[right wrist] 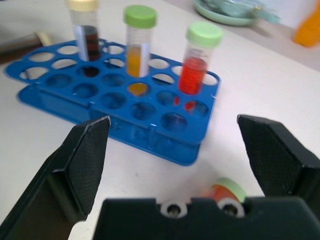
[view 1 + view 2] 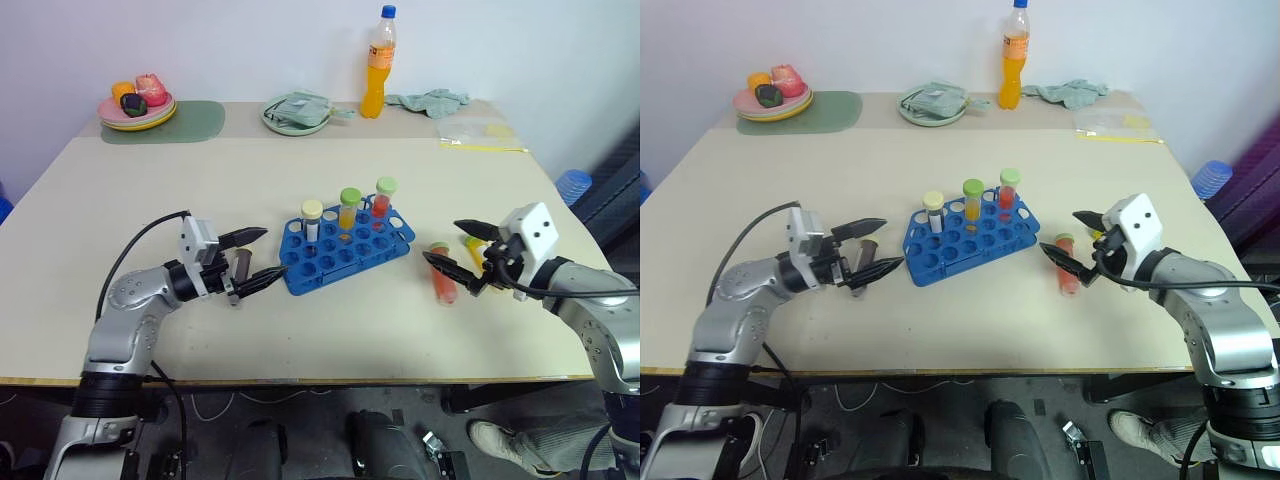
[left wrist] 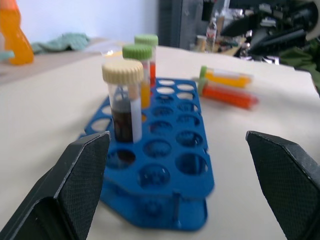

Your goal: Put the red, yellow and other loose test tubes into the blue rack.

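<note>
Both jaws released and empty: right gripper (image 2: 462, 247) hovers near the red tube (image 2: 442, 284) lying on the tabletop (image 2: 300, 330), left gripper (image 2: 260, 255) faces the blue rack (image 2: 345, 252), likely ready for pickup.

No text, label or number can be read on anything here

Makeshift lab (blue rack (image 2: 346, 247))

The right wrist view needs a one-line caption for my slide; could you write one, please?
Open right gripper faces the blue rack holding three capped tubes.
</note>
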Motion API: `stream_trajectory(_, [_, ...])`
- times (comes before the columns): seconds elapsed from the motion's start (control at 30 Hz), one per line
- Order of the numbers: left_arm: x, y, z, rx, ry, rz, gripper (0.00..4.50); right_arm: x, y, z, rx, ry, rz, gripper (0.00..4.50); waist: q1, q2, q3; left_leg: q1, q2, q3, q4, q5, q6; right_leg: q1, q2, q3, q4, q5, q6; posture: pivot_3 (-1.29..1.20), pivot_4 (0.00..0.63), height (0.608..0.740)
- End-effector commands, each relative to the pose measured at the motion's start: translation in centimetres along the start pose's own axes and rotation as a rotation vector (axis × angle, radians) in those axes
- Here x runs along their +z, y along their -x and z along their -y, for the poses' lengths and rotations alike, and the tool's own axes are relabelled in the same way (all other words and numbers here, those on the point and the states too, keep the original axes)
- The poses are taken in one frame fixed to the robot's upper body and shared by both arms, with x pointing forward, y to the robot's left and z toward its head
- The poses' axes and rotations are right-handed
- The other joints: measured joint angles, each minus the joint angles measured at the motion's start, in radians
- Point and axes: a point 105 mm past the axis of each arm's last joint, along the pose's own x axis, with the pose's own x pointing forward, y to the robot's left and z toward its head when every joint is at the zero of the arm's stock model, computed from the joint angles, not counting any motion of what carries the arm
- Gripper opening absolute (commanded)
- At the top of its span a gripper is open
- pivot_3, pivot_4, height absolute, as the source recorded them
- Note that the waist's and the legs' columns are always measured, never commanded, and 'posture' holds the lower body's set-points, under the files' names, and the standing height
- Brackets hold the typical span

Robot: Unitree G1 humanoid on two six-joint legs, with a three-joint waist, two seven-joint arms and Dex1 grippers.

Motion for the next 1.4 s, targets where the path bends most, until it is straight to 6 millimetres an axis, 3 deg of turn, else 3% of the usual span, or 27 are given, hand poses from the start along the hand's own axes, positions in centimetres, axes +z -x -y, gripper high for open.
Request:
stream_trajectory(0.03, [0.7,-0.9,0.5,-0.042,-0.032,0.017,4.48,0.6,0.6,0.6,-0.053,-0.061,-0.093,4.50,0.001,0.000,0.000,0.000,0.000,0.000,0.000,0.000,0.000,0.000,0.000,0.000,0.000,0.000,0.000,0.00,0.150,0.740])
stream_trajectory(0.17, [0.4,-1.4,1.4,-0.122,-0.025,0.012,4.48,-0.3,0.9,1.4,-0.139,-0.295,-0.241,4.50,-0.002,0.000,0.000,-0.001,0.000,0.000,0.000,0.000,0.000,-0.001,0.000,0.000,0.000,0.000,0.000,0.00,0.150,0.740])
stream_trajectory(0.23, [0.8,-1.5,1.2,-0.126,-0.023,0.024,4.48,-0.6,0.8,0.7,-0.136,-0.418,-0.312,4.50,-0.003,0.000,0.000,-0.001,0.000,0.000,0.000,0.000,0.000,-0.001,0.001,0.000,0.000,0.000,0.000,0.00,0.150,0.740])
stream_trajectory(0.4, [0.9,-2.0,1.1,-0.136,-0.041,0.035,4.48,-0.3,-1.5,-0.1,-0.114,-0.534,-0.312,4.50,-0.002,0.000,0.000,-0.002,0.000,0.000,-0.001,0.000,0.000,-0.002,0.000,0.000,0.000,0.000,0.000,0.00,0.150,0.740])
stream_trajectory(0.77, [1.2,-2.1,2.4,-0.098,-0.039,0.045,4.48,-0.8,-3.2,2.4,-0.238,-0.521,-0.501,4.50,-0.005,0.000,0.000,-0.004,0.000,0.000,-0.001,0.000,0.000,-0.004,0.000,0.000,0.000,0.000,0.000,0.00,0.150,0.740])
stream_trajectory(1.0, [1.4,-1.9,2.7,-0.081,-0.032,0.048,4.48,-0.7,-3.7,2.2,-0.142,-0.571,-0.586,4.50,-0.007,0.000,0.000,-0.004,0.000,0.000,-0.001,0.000,0.000,-0.005,0.000,0.001,0.000,0.000,0.000,0.00,0.150,0.740])
stream_trajectory(1.4, [1.2,-2.3,3.0,-0.072,-0.029,0.064,4.48,-1.7,-3.7,2.6,-0.169,-0.623,-0.711,4.50,-0.007,0.000,0.000,-0.009,0.000,0.000,-0.001,0.000,0.001,-0.009,0.000,0.000,-0.001,0.000,0.000,0.00,0.150,0.740])
